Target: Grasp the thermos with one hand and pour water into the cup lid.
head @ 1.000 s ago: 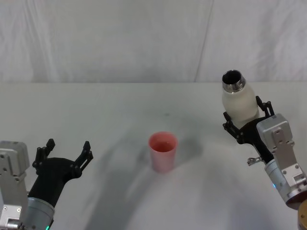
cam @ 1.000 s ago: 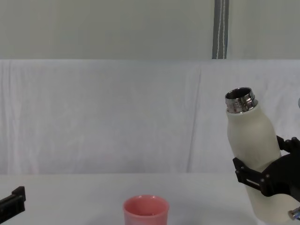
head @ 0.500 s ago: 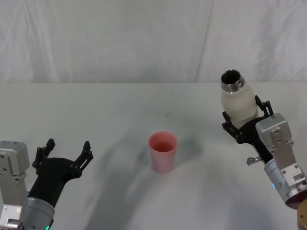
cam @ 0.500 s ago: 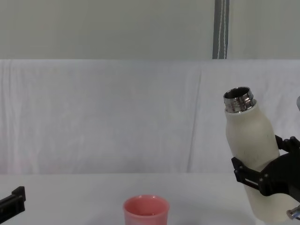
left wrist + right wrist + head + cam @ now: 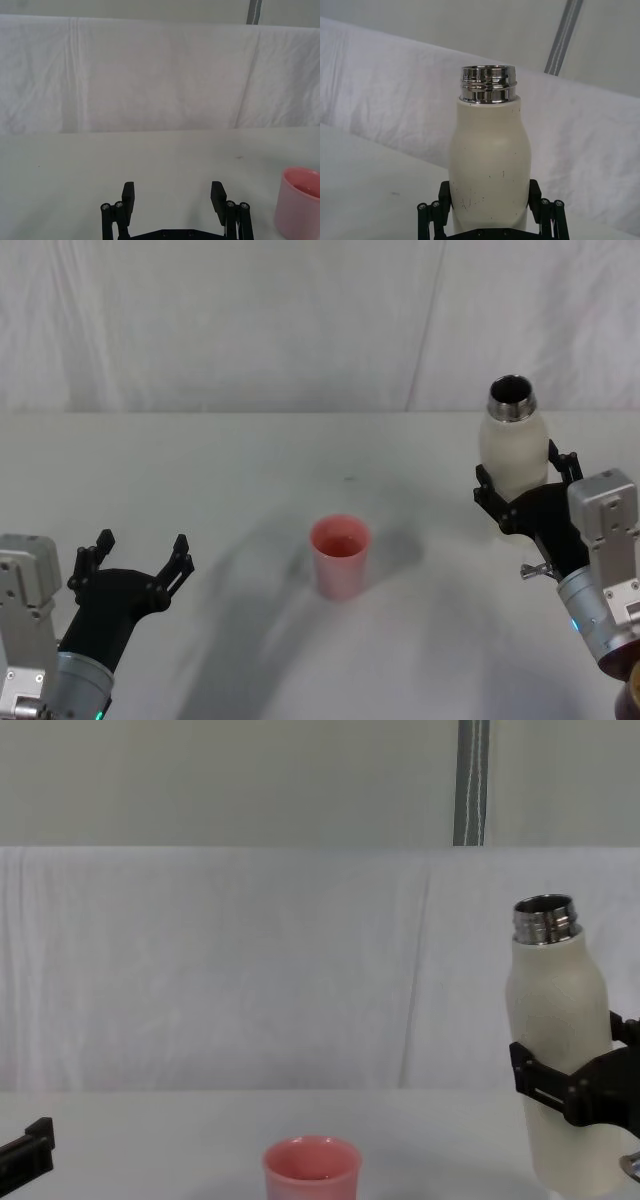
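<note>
Chest view: unlabelled thermos (image 5: 556,1050) upright within right gripper (image 5: 575,1090); no legible writing.

— What lies under my work here?

— A broad white table (image 5: 200,470), matte and smooth, with one tiny dark speck (image 5: 348,478) near its middle.

— And behind it?

— A creased white cloth backdrop (image 5: 250,970) hangs along the far edge. Above it I see a plain pale wall (image 5: 200,780) with a grey vertical pole (image 5: 471,782) running up it.
</note>
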